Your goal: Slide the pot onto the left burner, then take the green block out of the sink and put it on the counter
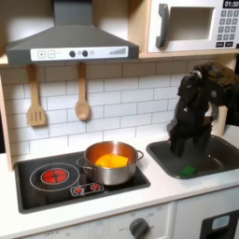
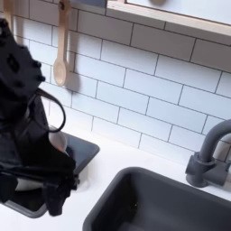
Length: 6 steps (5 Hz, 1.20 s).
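In the first exterior view the steel pot (image 1: 112, 161), with orange pieces inside, stands on the right part of the black cooktop (image 1: 37, 191). It is beside the red-glowing left burner (image 1: 56, 175). The small green block (image 1: 189, 170) lies in the dark sink (image 1: 210, 163). My gripper (image 1: 178, 149) hangs over the back part of the sink, above and left of the block and clear of it. Its jaws are too dark to read. In the second exterior view my black arm (image 2: 32, 135) covers the pot. The cream counter (image 1: 159, 191) runs along the front.
A dark arched faucet (image 2: 209, 158) stands behind the sink (image 2: 153, 203). Two wooden utensils (image 1: 82, 98) hang on the tiled wall, under a range hood (image 1: 70, 42). A microwave (image 1: 191, 23) sits at the upper right. The cooktop's corner (image 2: 87, 149) lies next to the sink.
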Motion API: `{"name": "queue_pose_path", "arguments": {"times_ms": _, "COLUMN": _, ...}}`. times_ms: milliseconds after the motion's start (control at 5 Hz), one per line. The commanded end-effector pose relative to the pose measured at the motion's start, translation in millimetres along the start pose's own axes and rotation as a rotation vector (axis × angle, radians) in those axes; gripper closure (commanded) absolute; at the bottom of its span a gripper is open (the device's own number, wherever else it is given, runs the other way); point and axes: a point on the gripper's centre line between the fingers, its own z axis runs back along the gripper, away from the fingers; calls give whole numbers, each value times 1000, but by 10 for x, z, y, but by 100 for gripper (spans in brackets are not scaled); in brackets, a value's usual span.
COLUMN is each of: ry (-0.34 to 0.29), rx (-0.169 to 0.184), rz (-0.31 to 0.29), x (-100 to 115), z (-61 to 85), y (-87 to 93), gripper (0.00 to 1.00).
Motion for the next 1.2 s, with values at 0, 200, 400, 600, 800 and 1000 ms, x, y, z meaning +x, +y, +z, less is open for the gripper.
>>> {"name": "queue_pose_path", "arguments": {"times_ms": 0, "ry": -56, "rx": -8, "rz": 30, "x": 248, "z": 22, "y": 49, "gripper": 0}}
{"name": "queue_pose_path", "arguments": {"times_ms": 200, "ry": -98, "rx": -17, "rz": 62, "x": 427, "z": 41, "y": 159, "gripper": 0}}
{"name": "queue_pose_path", "arguments": {"times_ms": 400, "ry": -163, "rx": -5, "rz": 107, "x": 586, "z": 109, "y": 269, "gripper": 0}}
{"name": "queue_pose_path", "arguments": {"times_ms": 600, "ry": -226, "rx": -8, "rz": 122, "x": 665, "z": 200, "y": 321, "gripper": 74}}
{"name": "queue_pose_path", "arguments": {"times_ms": 800, "ry": -290, "rx": -20, "rz": 127, "x": 759, "z": 264, "y": 381, "gripper": 100}}
{"name": "queue_pose_path", "arguments": {"times_ms": 1000, "ry": -323, "rx": -33, "rz": 135, "x": 825, "z": 279, "y": 426, "gripper": 100}}
